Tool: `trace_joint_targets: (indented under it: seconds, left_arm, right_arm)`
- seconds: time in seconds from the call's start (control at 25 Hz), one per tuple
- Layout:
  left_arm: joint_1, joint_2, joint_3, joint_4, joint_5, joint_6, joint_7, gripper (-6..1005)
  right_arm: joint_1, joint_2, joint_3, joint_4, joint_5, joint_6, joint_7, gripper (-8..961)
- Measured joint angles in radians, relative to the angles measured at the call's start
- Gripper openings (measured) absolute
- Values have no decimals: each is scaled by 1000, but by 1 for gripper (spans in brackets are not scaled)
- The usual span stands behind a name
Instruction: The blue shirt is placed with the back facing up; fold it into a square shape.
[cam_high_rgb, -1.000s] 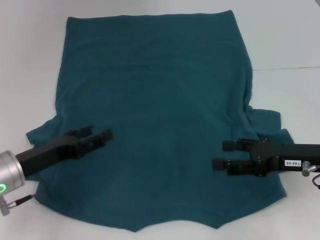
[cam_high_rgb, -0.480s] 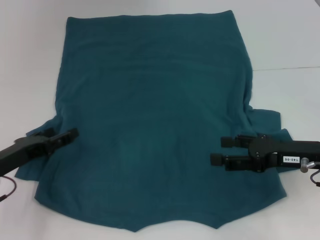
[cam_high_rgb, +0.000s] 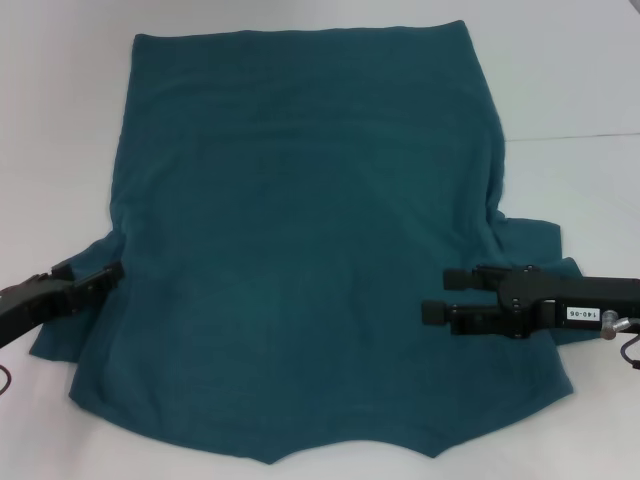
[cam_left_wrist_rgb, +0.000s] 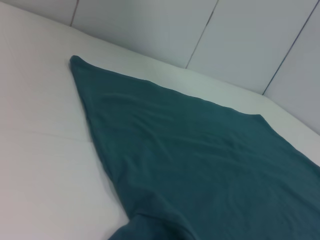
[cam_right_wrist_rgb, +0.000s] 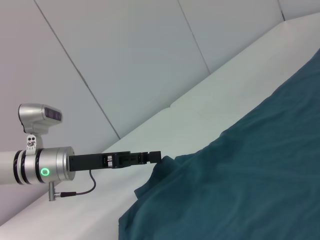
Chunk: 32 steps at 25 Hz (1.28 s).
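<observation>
The blue shirt (cam_high_rgb: 300, 230) lies spread flat on the white table (cam_high_rgb: 570, 90), hem at the far end and neckline near the front edge. Both short sleeves stick out at the sides. My left gripper (cam_high_rgb: 98, 275) is low at the left sleeve's edge, open, with nothing between its fingers. The right wrist view shows the left gripper (cam_right_wrist_rgb: 156, 157) tip right at that sleeve's rim. My right gripper (cam_high_rgb: 445, 294) hovers open over the shirt's right side beside the right sleeve. The left wrist view shows the shirt (cam_left_wrist_rgb: 200, 165), table and wall panels, not the arm's own fingers.
Bare white table surface (cam_high_rgb: 60, 130) surrounds the shirt on the left, right and far sides. Pale wall panels (cam_left_wrist_rgb: 240, 40) rise behind the table. A seam line in the tabletop (cam_high_rgb: 575, 137) runs off to the right.
My left gripper has pulled back leftward from over the shirt's body to the left sleeve's edge. The right gripper has barely shifted. The shirt lies as before.
</observation>
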Motion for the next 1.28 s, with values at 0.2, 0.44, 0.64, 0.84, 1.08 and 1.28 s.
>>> trace_joint_targets:
  seconds: [0.2, 0.44, 0.64, 0.84, 1.08, 1.28]
  left_arm:
    - [0, 0, -1, 2, -2, -11, 0, 885]
    - [1, 0, -2, 1, -3, -43, 0, 885]
    - [1, -2, 0, -9, -6, -71, 2, 885]
    - [-5, -3, 7, -29, -2, -77, 2, 886]
    - [-10, -3, 10, -41, -2, -79, 3, 886]
    - [-13, -3, 10, -46, -4, -119, -1, 875]
  right_arm:
    - [2, -1, 0, 0, 0, 1, 1, 922]
    - [3, -1, 0, 0, 0, 1, 2, 921]
    - [3, -1, 0, 0, 0, 1, 2, 921]
    - [3, -1, 0, 0, 0, 1, 2, 921]
    - [3, -1, 0, 0, 0, 1, 2, 921]
    - [4, -1, 0, 0, 0, 1, 2, 920]
